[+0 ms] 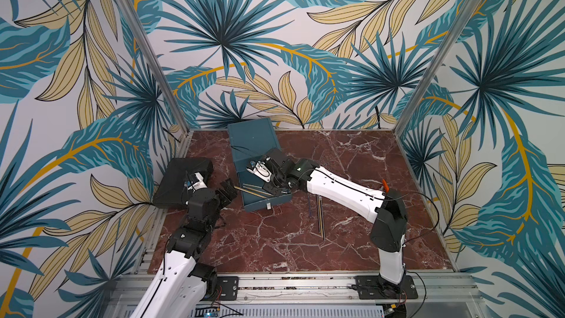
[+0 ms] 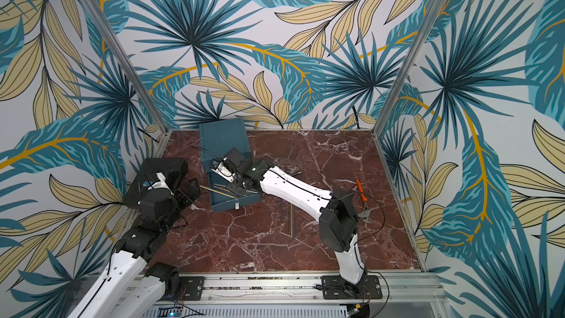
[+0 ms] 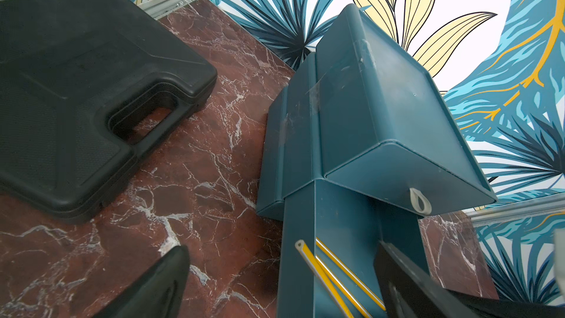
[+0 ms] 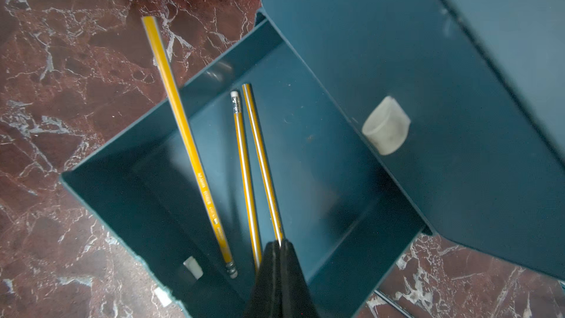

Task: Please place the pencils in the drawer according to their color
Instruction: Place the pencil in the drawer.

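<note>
Right hand (image 4: 279,243) is clamped shut on the tip of a striped yellow pencil (image 4: 263,163) whose length reaches into the open drawer (image 4: 321,185), beside a second pencil (image 4: 246,178) lying flat; released roughly, it may skid into the third pencil (image 4: 182,123), which leans out over the drawer's rim and could tip onto the worktop (image 4: 61,87). Room is tight: the cabinet (image 4: 458,56) overhangs the drawer's back. Just outside the drawer's side the left hand (image 1: 229,188) hovers, spread wide, with that leaning pencil's free end between its fingers (image 3: 159,282), so a sweep there could knock it out.
</note>
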Available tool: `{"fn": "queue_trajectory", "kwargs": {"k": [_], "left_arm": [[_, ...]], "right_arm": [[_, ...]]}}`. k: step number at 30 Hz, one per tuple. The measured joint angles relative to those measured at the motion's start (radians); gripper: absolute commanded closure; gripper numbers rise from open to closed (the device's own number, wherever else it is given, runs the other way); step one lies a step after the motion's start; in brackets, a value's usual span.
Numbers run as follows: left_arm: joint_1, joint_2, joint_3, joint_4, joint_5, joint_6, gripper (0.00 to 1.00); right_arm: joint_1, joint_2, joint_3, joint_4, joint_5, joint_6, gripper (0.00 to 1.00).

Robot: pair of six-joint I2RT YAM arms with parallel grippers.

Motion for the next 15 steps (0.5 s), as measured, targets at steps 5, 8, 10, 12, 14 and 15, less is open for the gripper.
{"fn": "queue_trajectory", "kwargs": {"k": [5,8,10,12,14,15], "left_arm": [[0.0,0.0,0.0,0.0,0.0,0.0,0.0],[0.001,0.001,0.0,0.001,0.001,0.0,0.0],[0.001,0.006,0.0,0.007,0.007,0.0,0.0],[0.001,0.018,0.0,0.017,0.021,0.0,0.0],[0.002,0.038,0.0,0.036,0.048,0.0,0.0],[0.002,0.05,0.0,0.049,0.061,0.001,0.01]], "right_arm": [[0.0,0.002,0.004,0.0,0.009,0.005,0.97],[0.0,0.001,0.005,0.0,0.016,0.011,0.9],[0.0,0.001,0.005,-0.001,0.02,0.016,0.89],[0.0,0.001,0.005,-0.001,0.025,0.023,0.88],[0.0,0.001,0.005,-0.001,0.033,0.032,0.88],[0.0,0.001,0.005,-0.001,0.039,0.039,0.84]]}}
